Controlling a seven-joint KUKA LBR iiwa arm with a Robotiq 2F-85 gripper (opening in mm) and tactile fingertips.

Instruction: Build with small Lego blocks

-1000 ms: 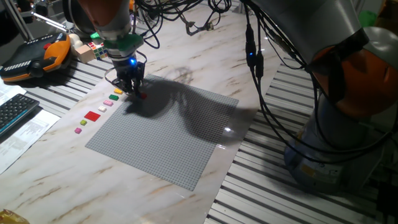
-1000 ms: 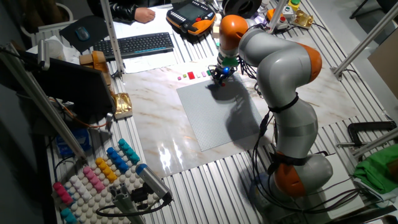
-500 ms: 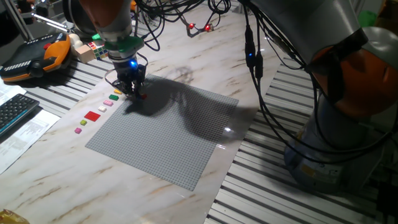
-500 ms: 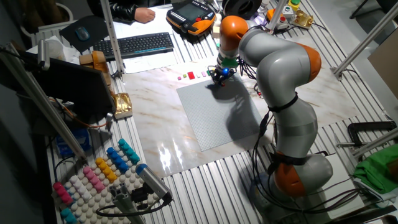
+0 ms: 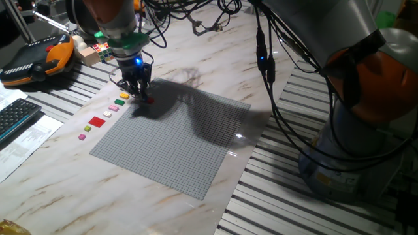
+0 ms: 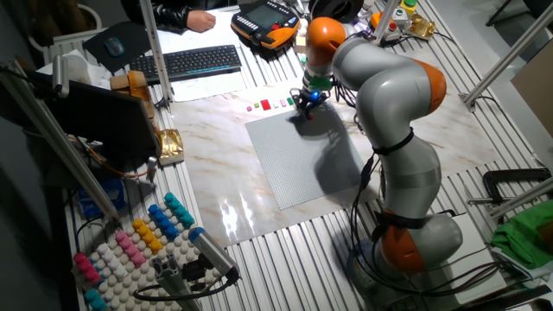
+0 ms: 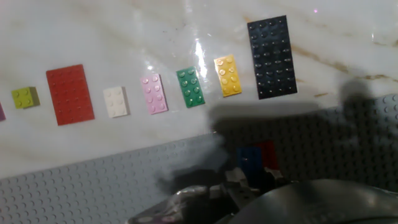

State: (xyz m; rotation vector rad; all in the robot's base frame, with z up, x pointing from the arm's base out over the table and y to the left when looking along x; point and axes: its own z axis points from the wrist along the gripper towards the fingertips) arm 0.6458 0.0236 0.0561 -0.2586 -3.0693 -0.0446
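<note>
Small Lego blocks lie in a row on the marble beside the grey baseplate (image 5: 176, 150): in the hand view a black plate (image 7: 272, 57), yellow (image 7: 228, 76), green (image 7: 189, 87), pink (image 7: 153, 93), white (image 7: 115, 101), a larger red one (image 7: 69, 94) and a yellow-green one (image 7: 25, 97). A red brick (image 7: 268, 154) sits on the baseplate's edge (image 7: 93, 180). My gripper (image 5: 138, 91) holds a blue brick right beside it at the plate's far left corner (image 6: 304, 105). Its fingers are dark and blurred, but closed on the blue brick.
An orange teach pendant (image 5: 39, 55) and a multicoloured puzzle cube (image 5: 98, 51) lie behind the gripper. A keyboard (image 5: 16, 117) and papers are at the left. Cables hang over the table's back. A rack of coloured pegs (image 6: 138, 242) stands off the table.
The gripper has barely moved. The blocks have not moved.
</note>
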